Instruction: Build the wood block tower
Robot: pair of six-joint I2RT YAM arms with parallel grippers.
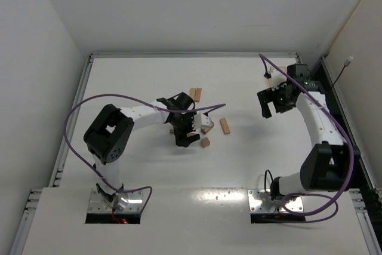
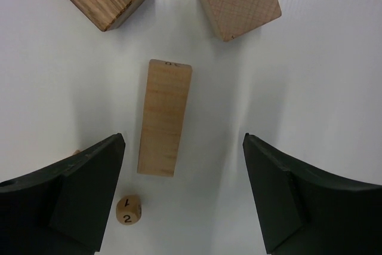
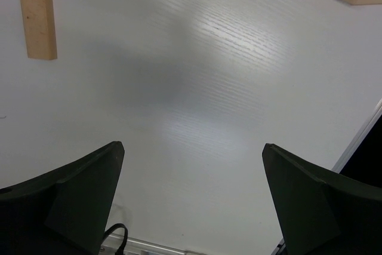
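We found the bar [image 2: 163, 117] lengthwise between our left gripper's [image 2: 184, 141] spread fingers [image 2: 89, 171] — untouched, pointing up-frame; the right gripper [image 3: 192, 146] gaped, well apart.

bright even light, soft shadows, sharp focus

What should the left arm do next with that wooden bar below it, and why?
Probably close the left fingers on the bar. It lies flat on the table between them, and they stand open and hold nothing. The small die beside one finger may get nudged.
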